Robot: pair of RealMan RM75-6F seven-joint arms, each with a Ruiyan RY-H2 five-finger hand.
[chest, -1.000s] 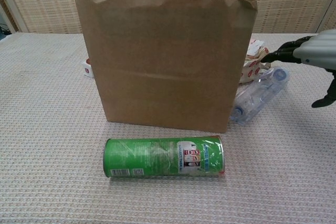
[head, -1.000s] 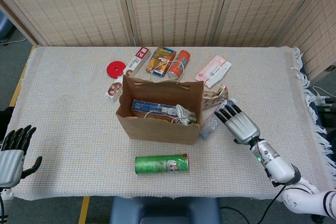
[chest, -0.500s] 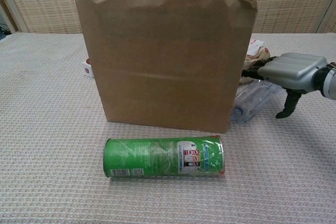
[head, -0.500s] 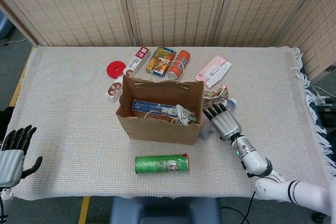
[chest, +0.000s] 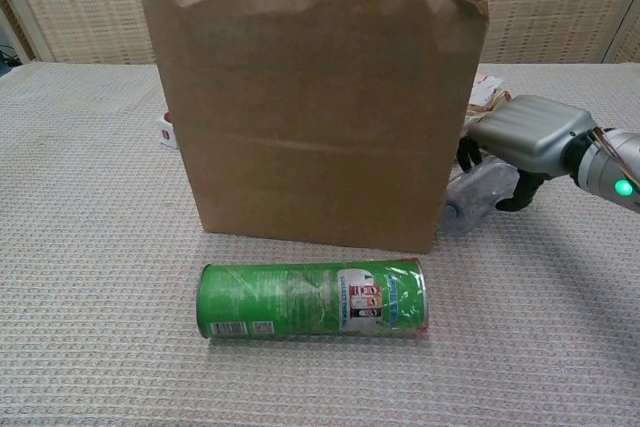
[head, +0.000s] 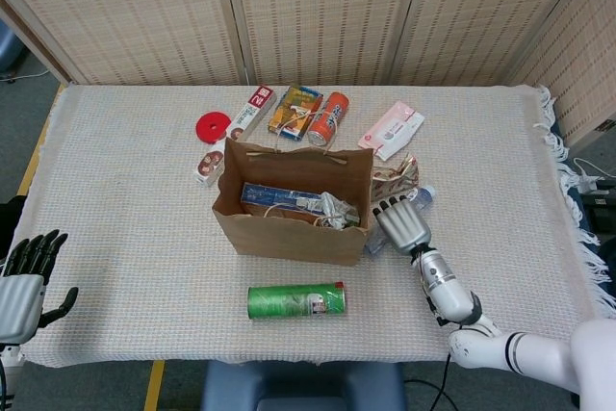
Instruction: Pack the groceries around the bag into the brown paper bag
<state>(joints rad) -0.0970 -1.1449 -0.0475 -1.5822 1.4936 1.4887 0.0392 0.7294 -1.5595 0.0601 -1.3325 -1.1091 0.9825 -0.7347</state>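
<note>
The brown paper bag [head: 289,234] [chest: 310,107] stands open mid-table with a blue box [head: 279,197] and other items inside. A clear plastic bottle [head: 422,196] [chest: 482,195] lies against its right side. My right hand [head: 402,224] [chest: 530,132] rests on the bottle, fingers curled down on the bag side and thumb on the other side. A green can [head: 295,300] [chest: 313,299] lies in front of the bag. My left hand [head: 24,281] hangs open off the table's near left corner.
Behind the bag lie a red disc [head: 213,126], a white-red box [head: 250,111], a yellow-blue box [head: 294,110], an orange can [head: 328,118] and a pink packet [head: 392,129]. A small box [head: 207,163] sits at the bag's left, a red-white snack packet [head: 395,178] at its right.
My right hand has moved left and down onto the clear bottle, and its fingers have bent from flat to curled around it. The left hand has not moved.
</note>
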